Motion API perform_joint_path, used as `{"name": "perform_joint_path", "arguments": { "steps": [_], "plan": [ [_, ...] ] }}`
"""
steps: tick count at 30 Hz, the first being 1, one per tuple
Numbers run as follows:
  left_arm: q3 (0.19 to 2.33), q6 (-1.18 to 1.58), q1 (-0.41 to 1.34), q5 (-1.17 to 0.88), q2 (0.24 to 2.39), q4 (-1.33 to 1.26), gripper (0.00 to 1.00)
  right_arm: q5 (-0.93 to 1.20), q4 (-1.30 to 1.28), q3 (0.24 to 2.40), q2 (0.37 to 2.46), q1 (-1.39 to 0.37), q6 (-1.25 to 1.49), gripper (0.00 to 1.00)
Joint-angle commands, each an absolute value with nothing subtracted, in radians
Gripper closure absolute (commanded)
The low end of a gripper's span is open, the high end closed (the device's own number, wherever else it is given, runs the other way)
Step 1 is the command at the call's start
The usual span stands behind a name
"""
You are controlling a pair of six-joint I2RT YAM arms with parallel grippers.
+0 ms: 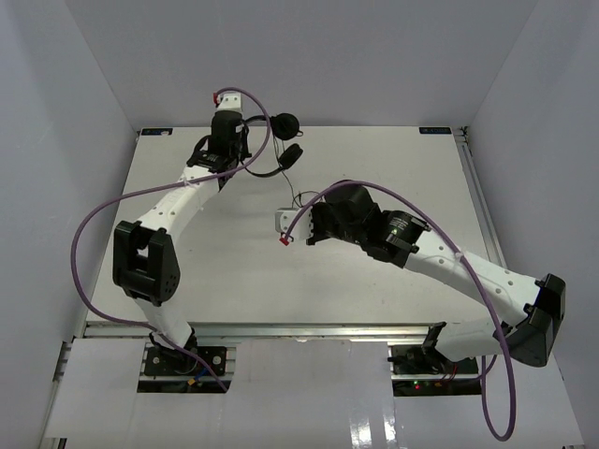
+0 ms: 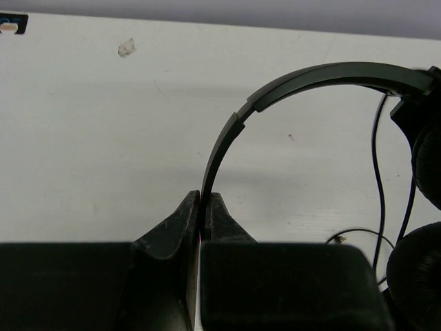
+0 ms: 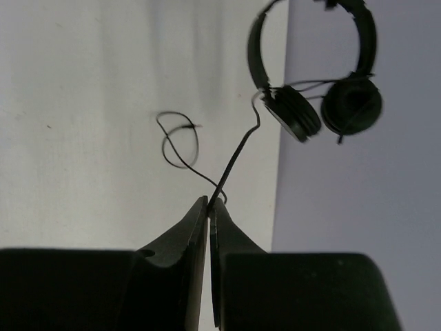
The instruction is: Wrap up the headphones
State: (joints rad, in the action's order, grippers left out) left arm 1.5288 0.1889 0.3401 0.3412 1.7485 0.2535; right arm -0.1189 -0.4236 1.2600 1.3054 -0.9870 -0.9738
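Observation:
The black headphones [image 1: 286, 140] are at the far middle of the table. My left gripper [image 1: 241, 150] is shut on the thin headband [image 2: 303, 77], pinched between its fingertips [image 2: 187, 207]. The two round earcups [image 2: 422, 207] hang to the right in the left wrist view. The thin black cord [image 3: 238, 155] runs from the earcups [image 3: 293, 114] down to my right gripper [image 3: 210, 201], which is shut on it. A loose loop of cord [image 3: 180, 141] hangs in the air just beyond the right fingertips. In the top view the right gripper [image 1: 292, 213] is near the table's middle.
The white table [image 1: 215, 271] has grey walls on three sides. Purple arm cables [image 1: 140, 196] loop over both arms. A metal rail [image 1: 309, 329] runs along the near edge. A small mark [image 2: 126, 48] is on the table surface.

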Motion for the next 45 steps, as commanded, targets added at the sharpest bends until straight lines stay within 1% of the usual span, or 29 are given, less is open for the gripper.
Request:
{"name": "perform_joint_path", "arguments": {
  "steps": [1,6,10,16,22,29,33,34,36,40,43,45],
  "plan": [
    [1.561,0.169,0.336,0.322,1.762,0.203,1.0,-0.422,-0.365,1.316,1.308,-0.974,-1.189,0.92],
    [1.43,0.112,0.35,0.191,1.753,0.181,1.0,-0.465,-0.265,1.357,1.322,-0.93,-1.236,0.92],
    [1.315,0.088,0.386,0.155,1.69,0.178,1.0,-0.445,-0.194,1.339,1.337,-0.901,-1.252,0.92],
    [1.206,0.046,0.434,0.028,1.61,0.179,1.0,-0.347,-0.148,1.322,1.362,-0.866,-1.205,0.92],
    [1.155,0.033,0.483,-0.117,1.523,0.167,1.0,-0.18,-0.15,1.309,1.383,-0.806,-1.094,0.92],
    [1.114,0.068,0.492,-0.26,1.406,0.147,1.0,0.053,-0.127,1.274,1.39,-0.703,-0.914,0.92],
    [1.102,0.092,0.492,-0.304,1.323,0.154,1.0,0.196,-0.098,1.27,1.388,-0.574,-0.789,0.92],
    [1.101,0.094,0.492,-0.305,1.319,0.157,1.0,0.232,-0.094,1.27,1.391,-0.565,-0.781,0.92],
    [1.105,0.114,0.492,-0.321,1.284,0.16,1.0,0.356,-0.092,1.275,1.408,-0.496,-0.727,0.92],
    [1.142,0.145,0.492,-0.339,1.238,0.17,1.0,0.538,-0.083,1.278,1.443,-0.408,-0.618,0.92],
    [1.178,0.168,0.492,-0.354,1.22,0.174,1.0,0.746,-0.04,1.266,1.475,-0.387,-0.523,0.92],
    [1.207,0.184,0.492,-0.365,1.222,0.186,1.0,0.905,0.072,1.244,1.498,-0.387,-0.419,0.92]
  ]
}}
